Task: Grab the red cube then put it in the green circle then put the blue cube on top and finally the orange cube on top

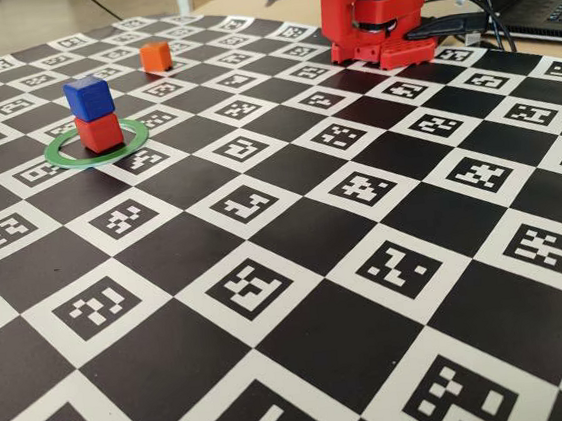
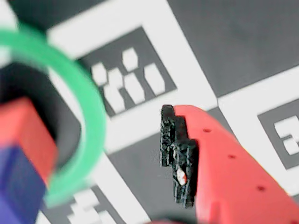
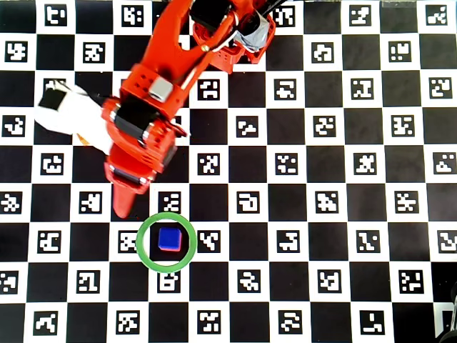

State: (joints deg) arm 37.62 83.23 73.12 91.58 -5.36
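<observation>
Blue cube (image 2: 16, 186) fills the wrist view's near corner, sitting on the red cube (image 2: 25, 133) inside the green circle (image 2: 91, 123). Gripper (image 3: 128, 207) hangs just beside the ring; only one finger shows, so you can't tell if it's open or closed, though nothing's visibly in it. Orange cube (image 1: 155, 56) sits alone, well behind the stack. Risk as I see it: swing low and you'll clip the stack.

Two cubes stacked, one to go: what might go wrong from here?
1. The blue cube sits slightly offset on the red cube; adding the orange cube may topple the stack.
2. The claw hangs close beside the green circle; swinging away could clip the stack.
</observation>
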